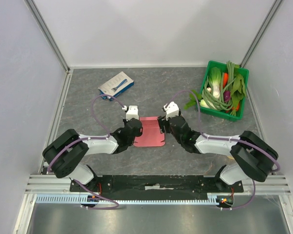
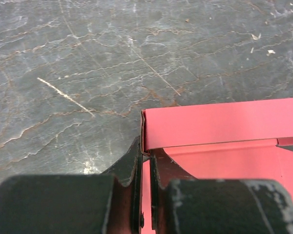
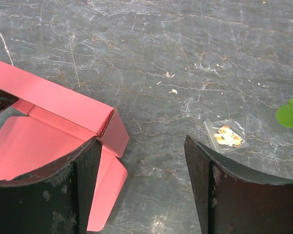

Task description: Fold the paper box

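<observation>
Pinching a raised side wall of the paper box [image 1: 149, 131], the left hand [image 1: 136, 128] has its two dark fingers pressed together on the thin card. The right hand [image 1: 164, 127] is spread wide and holds nothing.

The box is a thin pink-red card blank, matte and unmarked. It lies near the middle of the desk [image 1: 185, 97], between the two hands. The desk is dark grey and looks like stone, with pale veins and fine scratches.

The overhead view shows only a flat reddish rectangle, but it also takes in the rest of the desk. A white-and-blue box [image 1: 116, 85] lies at the far left. A green crate [image 1: 244, 95] of vegetables [image 1: 219, 87] sits at the far right, well apart from the card.

The left wrist view shows the grip up close. The left hand [image 2: 145, 157] clamps the upright wall right at its corner, where the paper box [image 2: 224, 124] folds into a long standing strip across the far side.

The right wrist view shows the opposite corner of the paper box [image 3: 44, 131]. A creased wall stands there, and one small squarish flap hangs off its end beside the inner finger of the right hand [image 3: 141, 148]. I cannot tell whether that finger touches the card. This view alone shows a small clear packet [image 3: 225, 136] with orange print on the bare stone; a green leaf [image 3: 290, 112] is at the frame's right edge.
</observation>
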You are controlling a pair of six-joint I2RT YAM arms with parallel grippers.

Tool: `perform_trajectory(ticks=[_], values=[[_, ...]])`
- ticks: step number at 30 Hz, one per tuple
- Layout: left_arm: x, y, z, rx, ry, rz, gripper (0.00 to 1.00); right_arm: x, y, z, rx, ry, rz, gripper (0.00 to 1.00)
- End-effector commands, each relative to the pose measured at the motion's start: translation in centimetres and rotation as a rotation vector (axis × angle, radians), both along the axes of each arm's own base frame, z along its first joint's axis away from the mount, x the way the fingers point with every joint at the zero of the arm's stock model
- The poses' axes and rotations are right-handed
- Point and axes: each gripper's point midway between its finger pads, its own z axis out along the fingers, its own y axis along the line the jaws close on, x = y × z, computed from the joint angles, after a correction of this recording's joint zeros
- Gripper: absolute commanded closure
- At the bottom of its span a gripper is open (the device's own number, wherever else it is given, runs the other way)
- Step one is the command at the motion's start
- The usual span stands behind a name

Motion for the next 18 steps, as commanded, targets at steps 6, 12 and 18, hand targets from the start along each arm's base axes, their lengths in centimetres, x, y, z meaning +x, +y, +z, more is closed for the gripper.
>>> perform_trajectory(ticks=[6,12,18], values=[[0.3,0.6,0.5,0.060,0.040,0.026,0.98,-1.5,1.9,1.7,0.143,0.247,0.212,0.20],[0.0,0.7,0.3,0.070,0.100,0.053,0.98,-4.9,2.5,4.6,0.279,0.334,0.284,0.05],[-0.7,-0.1,0.5,-0.029,0.268,0.129,0.98,-6.2,-1.1,1.3,0.410,0.585,-0.072,0.02]])
